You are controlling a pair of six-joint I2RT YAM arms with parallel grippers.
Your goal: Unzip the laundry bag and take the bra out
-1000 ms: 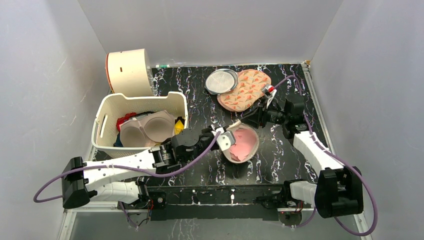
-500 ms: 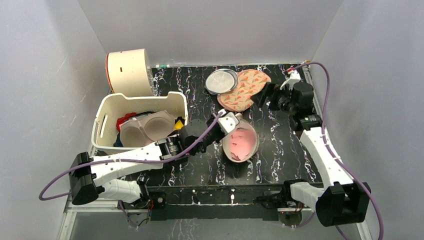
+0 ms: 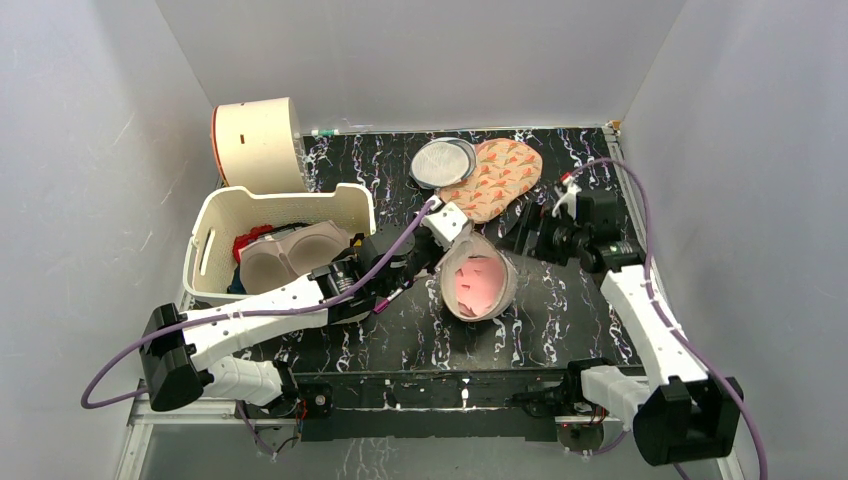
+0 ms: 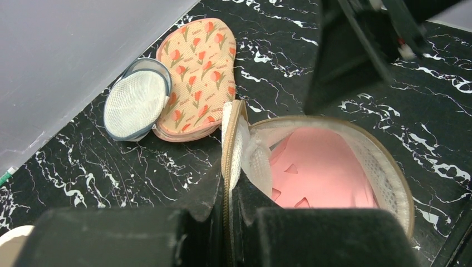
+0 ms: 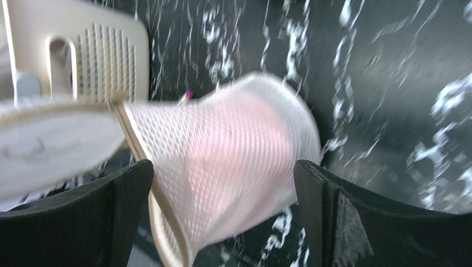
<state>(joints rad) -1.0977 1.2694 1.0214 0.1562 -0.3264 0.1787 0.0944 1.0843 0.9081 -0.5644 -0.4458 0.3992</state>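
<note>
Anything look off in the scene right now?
Only the bag: it hangs by its rim, mouth gaping, its flap pinched by the left gripper, bra inside. Nothing looks spilled or torn.

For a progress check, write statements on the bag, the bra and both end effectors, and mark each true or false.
The laundry bag is zipped shut. False: it gapes open.
The left end effector is shut on the bag's rim. True.
The right end effector grips the bra. False: it is open and grips nothing; the bra lies inside the bag.
The grey pouch touches the orange-patterned pouch. True.
</note>
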